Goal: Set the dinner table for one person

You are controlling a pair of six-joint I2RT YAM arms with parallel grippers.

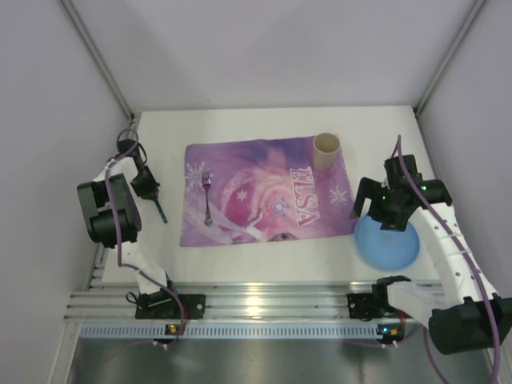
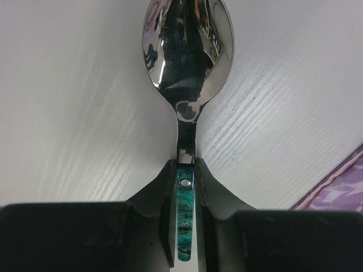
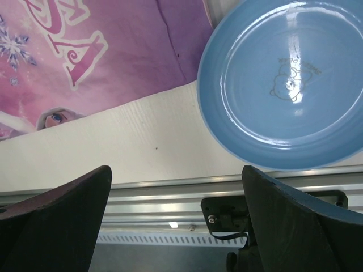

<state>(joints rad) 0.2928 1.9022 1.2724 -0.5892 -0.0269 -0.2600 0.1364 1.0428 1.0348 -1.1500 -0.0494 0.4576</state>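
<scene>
The left fingers [image 2: 150,195] seem to pinch the spoon [image 2: 187,51] by its green handle [image 2: 185,209], down at the white surface [image 2: 68,113], near the purple mat [image 2: 340,187]. The spoon looks hard, light and shiny, so maybe slippery. The right fingers [image 3: 57,215] stand wide over the blue plate [image 3: 283,85].

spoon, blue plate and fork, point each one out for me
spoon [image 2: 187,56], left wrist view, on its shiny bowl
blue plate [image 3: 286,85], right wrist view, on its centre
fork [image 1: 206,200], top view, on its handle
</scene>
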